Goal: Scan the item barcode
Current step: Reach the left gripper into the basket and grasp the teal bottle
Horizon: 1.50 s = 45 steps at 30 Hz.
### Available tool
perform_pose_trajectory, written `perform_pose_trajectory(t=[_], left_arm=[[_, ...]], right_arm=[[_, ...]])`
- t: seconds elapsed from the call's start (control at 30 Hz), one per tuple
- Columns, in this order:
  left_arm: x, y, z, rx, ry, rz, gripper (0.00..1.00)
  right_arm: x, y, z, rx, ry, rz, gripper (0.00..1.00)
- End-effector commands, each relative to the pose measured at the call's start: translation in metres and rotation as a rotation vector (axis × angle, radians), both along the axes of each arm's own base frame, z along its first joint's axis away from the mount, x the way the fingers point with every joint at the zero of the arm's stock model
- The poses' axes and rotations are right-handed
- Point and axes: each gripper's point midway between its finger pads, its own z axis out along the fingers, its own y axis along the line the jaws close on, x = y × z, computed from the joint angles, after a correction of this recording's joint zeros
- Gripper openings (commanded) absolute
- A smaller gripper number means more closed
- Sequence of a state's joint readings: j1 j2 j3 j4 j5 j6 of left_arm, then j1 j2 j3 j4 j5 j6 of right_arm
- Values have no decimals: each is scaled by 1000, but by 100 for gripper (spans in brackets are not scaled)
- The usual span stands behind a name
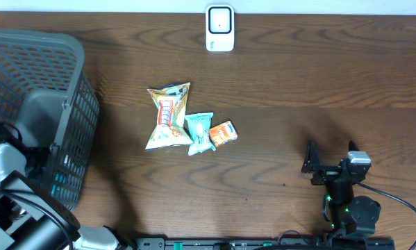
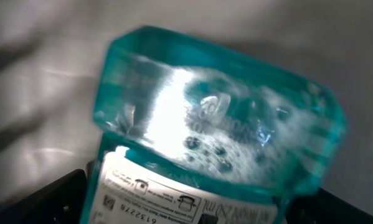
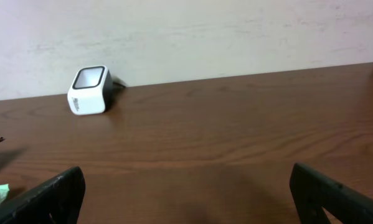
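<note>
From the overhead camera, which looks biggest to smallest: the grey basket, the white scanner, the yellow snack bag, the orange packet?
1. grey basket, by far
2. yellow snack bag
3. white scanner
4. orange packet

Teal bottle (image 2: 217, 118) — foamy, label showing; scanner (image 1: 220, 28) upright.

White label (image 2: 155, 193) on teal bottle (image 2: 236, 124) shows "6132278" (upside down)

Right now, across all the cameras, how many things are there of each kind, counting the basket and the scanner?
packets: 3 (yellow bag, teal packet, orange packet)
bottles: 1 (teal bottle, seen only in the left wrist view)
scanner: 1
basket: 1
Total: 6
</note>
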<state>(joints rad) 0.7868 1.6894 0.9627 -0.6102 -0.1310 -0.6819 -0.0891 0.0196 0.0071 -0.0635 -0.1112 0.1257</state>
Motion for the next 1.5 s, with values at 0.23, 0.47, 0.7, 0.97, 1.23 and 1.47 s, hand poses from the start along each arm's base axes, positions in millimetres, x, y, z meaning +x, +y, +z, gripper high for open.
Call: perform_pose_trajectory(t=[0.23, 0.47, 0.7, 0.97, 1.23, 1.47], left_arm=[[-30, -73, -63, -271, 139, -152, 92], [-37, -79, -73, -287, 154, -182, 92], [-46, -87, -89, -318, 183, -187, 67], [-36, -79, -82, -309, 168, -188, 45], [-6, -51, -40, -291, 153, -200, 38], [25, -24, 26, -182, 54, -207, 35]], right_arm=[[0, 1, -2, 8, 5, 1, 99], [0, 1, -2, 8, 5, 1, 99], [0, 1, -2, 8, 5, 1, 99], [0, 1, -2, 8, 5, 1, 99], [0, 1, -2, 8, 5, 1, 99], [0, 1, -2, 8, 5, 1, 99]])
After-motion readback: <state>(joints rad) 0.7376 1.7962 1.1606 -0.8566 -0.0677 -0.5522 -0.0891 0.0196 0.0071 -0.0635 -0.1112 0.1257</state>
